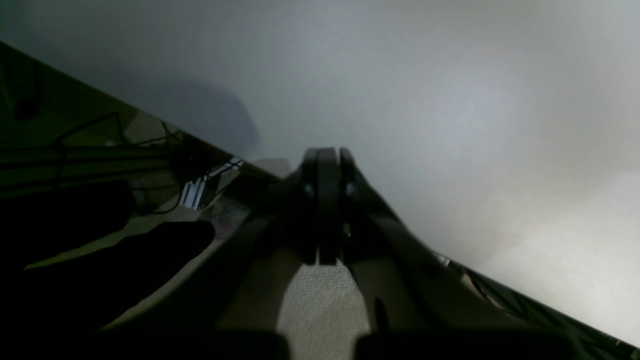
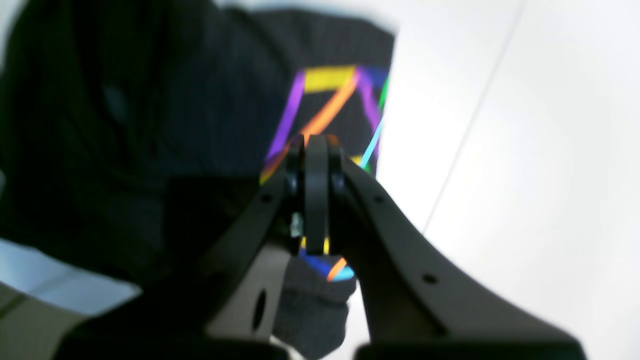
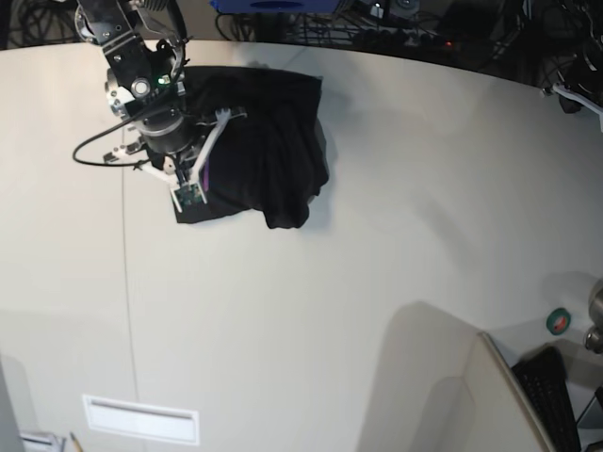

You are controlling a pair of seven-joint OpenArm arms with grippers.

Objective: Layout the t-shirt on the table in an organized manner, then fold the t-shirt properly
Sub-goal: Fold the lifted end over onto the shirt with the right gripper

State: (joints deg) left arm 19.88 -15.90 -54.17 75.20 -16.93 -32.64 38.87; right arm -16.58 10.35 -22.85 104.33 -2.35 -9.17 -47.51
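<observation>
Right wrist view shows our right gripper (image 2: 316, 197) closed above the bunched t-shirt (image 2: 210, 115), while our left gripper (image 1: 327, 205) waits closed, empty.

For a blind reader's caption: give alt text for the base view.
A crumpled black t-shirt lies near the far edge of an off-white table. The right gripper sits at its near-left corner, jaws shut above the cloth.

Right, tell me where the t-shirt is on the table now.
In the base view the t-shirt lies bunched at the table's far left, under the right gripper, which is shut above a printed fold.
</observation>
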